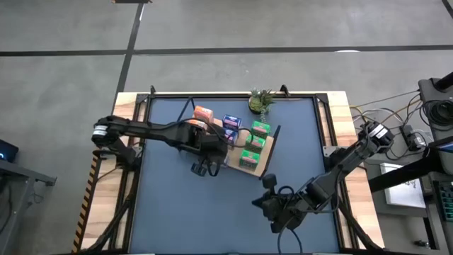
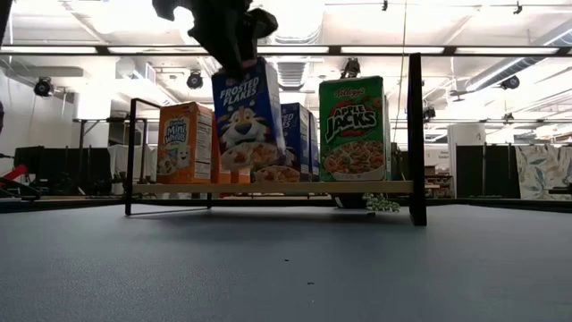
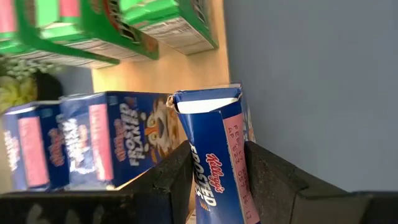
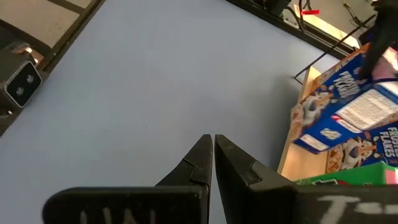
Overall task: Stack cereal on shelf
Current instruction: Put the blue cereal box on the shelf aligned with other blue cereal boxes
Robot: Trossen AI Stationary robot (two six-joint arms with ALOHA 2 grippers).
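From above, the left gripper (image 1: 214, 144) sits over the near end of the wooden shelf (image 1: 263, 161).

Above the table it clamps a tilted blue Frosted Flakes box (image 2: 248, 121) from the top – bottom edge down at the board, between the orange boxes (image 2: 186, 143) and the green Apple Jacks box (image 2: 354, 128).

Right gripper (image 4: 213, 147) – pinched closed, holding nothing, over the blue tabletop (image 4: 155, 81).

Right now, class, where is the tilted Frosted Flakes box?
In the low view, the Frosted Flakes box leans in the left gripper, on the shelf beside the Apple Jacks.
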